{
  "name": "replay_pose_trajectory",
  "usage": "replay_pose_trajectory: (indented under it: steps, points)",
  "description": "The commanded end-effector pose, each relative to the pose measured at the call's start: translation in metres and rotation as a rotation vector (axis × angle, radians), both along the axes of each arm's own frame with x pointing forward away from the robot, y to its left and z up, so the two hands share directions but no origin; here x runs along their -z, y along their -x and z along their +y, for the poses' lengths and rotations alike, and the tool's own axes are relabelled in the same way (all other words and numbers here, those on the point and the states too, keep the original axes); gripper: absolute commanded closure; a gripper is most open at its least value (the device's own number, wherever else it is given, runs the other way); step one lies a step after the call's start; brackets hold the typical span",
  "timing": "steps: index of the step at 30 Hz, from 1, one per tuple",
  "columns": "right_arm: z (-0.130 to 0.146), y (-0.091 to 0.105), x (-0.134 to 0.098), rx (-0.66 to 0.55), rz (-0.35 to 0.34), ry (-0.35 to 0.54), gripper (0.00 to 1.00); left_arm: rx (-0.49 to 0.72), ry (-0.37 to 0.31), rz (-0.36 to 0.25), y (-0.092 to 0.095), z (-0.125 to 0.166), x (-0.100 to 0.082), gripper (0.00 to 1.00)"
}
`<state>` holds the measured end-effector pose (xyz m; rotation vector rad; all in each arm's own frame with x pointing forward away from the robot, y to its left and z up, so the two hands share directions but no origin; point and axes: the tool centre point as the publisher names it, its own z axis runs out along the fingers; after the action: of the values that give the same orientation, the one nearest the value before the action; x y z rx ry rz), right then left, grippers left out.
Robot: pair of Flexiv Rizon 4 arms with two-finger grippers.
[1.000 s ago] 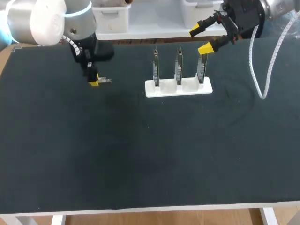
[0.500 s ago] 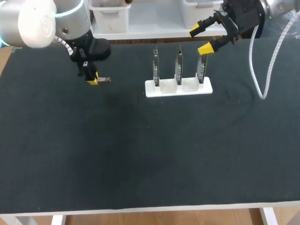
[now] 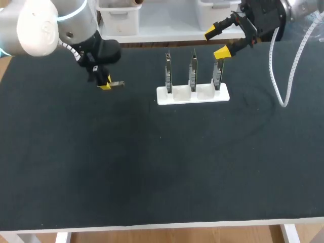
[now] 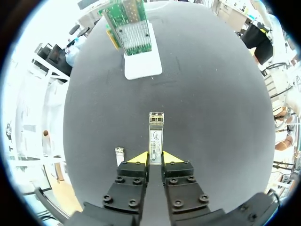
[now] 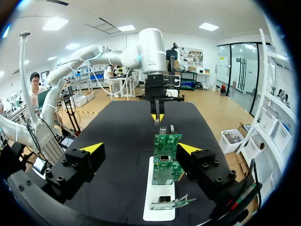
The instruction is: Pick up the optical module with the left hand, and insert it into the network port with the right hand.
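The optical module (image 3: 117, 84) is a slim silver bar, held level above the dark mat at the back left. My left gripper (image 3: 105, 85) is shut on its rear end. In the left wrist view the module (image 4: 155, 134) juts forward from between the fingers of that gripper (image 4: 154, 157), pointing at the white stand (image 4: 139, 66). The stand (image 3: 193, 94) carries three upright green network cards (image 3: 193, 71). My right gripper (image 3: 216, 43) hangs open above the stand's back right. The right wrist view shows this gripper (image 5: 141, 148) wide over the cards (image 5: 165, 155), with the left arm (image 5: 153, 52) beyond.
A white cable (image 3: 283, 96) loops down from my right arm onto the mat, right of the stand. The black mat (image 3: 162, 167) covers the table to its front edge. White bins (image 3: 119, 17) stand along the table's far side.
My left gripper has shifted a little to the right, toward the stand, with the module still held. The right arm has kept still.
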<state>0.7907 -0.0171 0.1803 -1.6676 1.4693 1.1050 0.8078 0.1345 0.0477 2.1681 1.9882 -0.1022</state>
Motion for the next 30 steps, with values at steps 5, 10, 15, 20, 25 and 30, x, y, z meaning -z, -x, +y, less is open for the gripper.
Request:
replay_pose_trajectory:
  steps: [5, 10, 15, 20, 25, 30]
  points:
    - [0.0, 0.001, -0.001, 0.002, -0.001, 0.001, 0.0, 0.025, 0.01, -0.034, 0.004, -0.012, -0.036, 1.0]
    - [0.0, 0.001, -0.001, 0.002, -0.001, 0.001, 0.0, 0.03, 0.043, -0.073, 0.001, -0.028, -0.046, 1.0]
    - [0.0, 0.001, -0.001, 0.002, -0.001, 0.001, 0.0, 0.042, 0.132, -0.118, -0.007, -0.046, -0.056, 1.0]
    - [0.0, 0.001, -0.001, 0.002, -0.001, 0.001, 0.0, 0.041, 0.121, -0.117, -0.011, -0.06, -0.057, 1.0]
    - [0.0, 0.001, -0.001, 0.002, -0.001, 0.001, 0.0, 0.03, 0.116, -0.105, -0.01, -0.064, -0.054, 1.0]
    - [0.0, 0.001, -0.001, 0.002, -0.001, 0.001, 0.0, 0.03, 0.116, -0.105, -0.01, -0.064, -0.054, 1.0]
